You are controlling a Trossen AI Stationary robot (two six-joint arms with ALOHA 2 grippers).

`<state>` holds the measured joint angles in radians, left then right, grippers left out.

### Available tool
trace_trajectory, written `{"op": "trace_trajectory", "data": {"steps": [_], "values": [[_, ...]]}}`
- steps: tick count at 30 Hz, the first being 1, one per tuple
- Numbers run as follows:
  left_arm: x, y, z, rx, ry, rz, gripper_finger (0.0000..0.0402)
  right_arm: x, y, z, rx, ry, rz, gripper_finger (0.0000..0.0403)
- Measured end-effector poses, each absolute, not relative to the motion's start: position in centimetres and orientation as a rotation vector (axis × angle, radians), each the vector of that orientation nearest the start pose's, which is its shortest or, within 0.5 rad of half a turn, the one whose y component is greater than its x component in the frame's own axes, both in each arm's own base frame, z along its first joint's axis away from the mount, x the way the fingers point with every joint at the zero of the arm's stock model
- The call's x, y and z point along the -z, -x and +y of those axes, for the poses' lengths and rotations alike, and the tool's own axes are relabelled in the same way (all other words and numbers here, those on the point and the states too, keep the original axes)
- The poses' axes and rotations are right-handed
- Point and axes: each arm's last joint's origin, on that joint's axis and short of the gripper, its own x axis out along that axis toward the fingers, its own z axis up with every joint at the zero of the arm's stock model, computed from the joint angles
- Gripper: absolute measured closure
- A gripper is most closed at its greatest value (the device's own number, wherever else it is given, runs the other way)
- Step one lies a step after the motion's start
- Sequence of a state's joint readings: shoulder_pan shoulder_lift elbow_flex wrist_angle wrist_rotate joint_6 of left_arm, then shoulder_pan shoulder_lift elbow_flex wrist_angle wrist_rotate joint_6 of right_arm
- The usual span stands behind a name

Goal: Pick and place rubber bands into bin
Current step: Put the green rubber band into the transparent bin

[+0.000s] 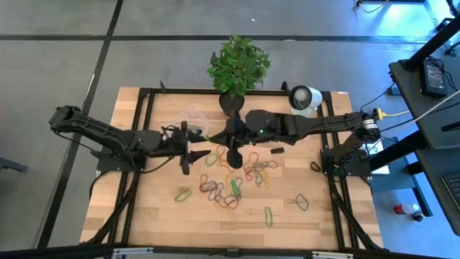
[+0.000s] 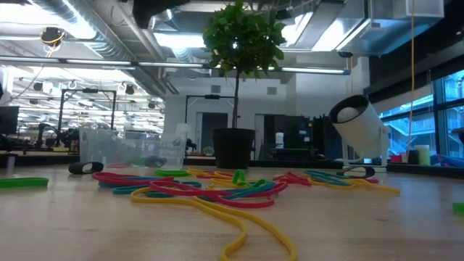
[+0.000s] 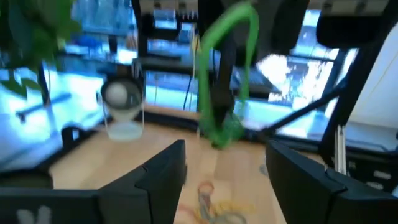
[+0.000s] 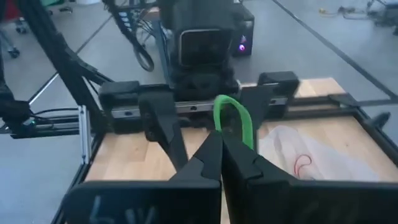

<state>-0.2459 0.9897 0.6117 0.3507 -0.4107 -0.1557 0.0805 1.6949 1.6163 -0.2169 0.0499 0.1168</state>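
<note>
Behind the wooden counter (image 1: 151,208) stretched a large open room with ceiling ducts and strip lights, and a potted plant (image 1: 238,66) stood at the counter's twelve o'clock edge with a white round camera-like object (image 1: 305,98) just toward one o'clock of it. Near the counter's middle the two arms met. The right end effector (image 4: 219,138) was pinched tight on a green rubber band (image 4: 234,119), whose loop stood up above the closed fingertips. Facing it, the left end effector (image 3: 225,167) stood with its fingers spread wide, gripping nothing, the green loop hanging just beyond them. The clear plastic bin (image 1: 192,119) sat at about eleven o'clock from the meeting point, close beside the left end effector, with a red band lying inside it. Most of the rubber bands (image 1: 237,178) lay scattered toward six o'clock of the two end effectors, in red, green, yellow and blue.
</note>
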Motion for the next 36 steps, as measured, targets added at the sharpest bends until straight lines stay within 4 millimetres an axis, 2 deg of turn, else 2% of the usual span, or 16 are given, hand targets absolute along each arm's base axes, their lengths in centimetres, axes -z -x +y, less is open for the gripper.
{"op": "trace_trajectory", "data": {"steps": [17,24,34,36], "values": [[-29.1,-21.6,-4.2,-0.163,0.124,-0.03,0.0193,-37.5,-39.9,3.0,-0.009,-0.104,0.307,0.0403],[-29.6,-21.6,-4.2,-0.152,0.139,-0.073,0.0247,-37.0,-40.2,3.0,-0.007,-0.114,0.319,0.0403],[-29.2,-21.8,-4.4,-0.132,0.136,-0.051,0.036,-35.7,-41.0,3.2,-0.008,-0.128,0.354,0.0403],[-29.0,-21.9,-4.5,-0.13,0.132,-0.038,0.0363,-35.6,-41.0,3.2,-0.01,-0.128,0.364,0.0403]]}}
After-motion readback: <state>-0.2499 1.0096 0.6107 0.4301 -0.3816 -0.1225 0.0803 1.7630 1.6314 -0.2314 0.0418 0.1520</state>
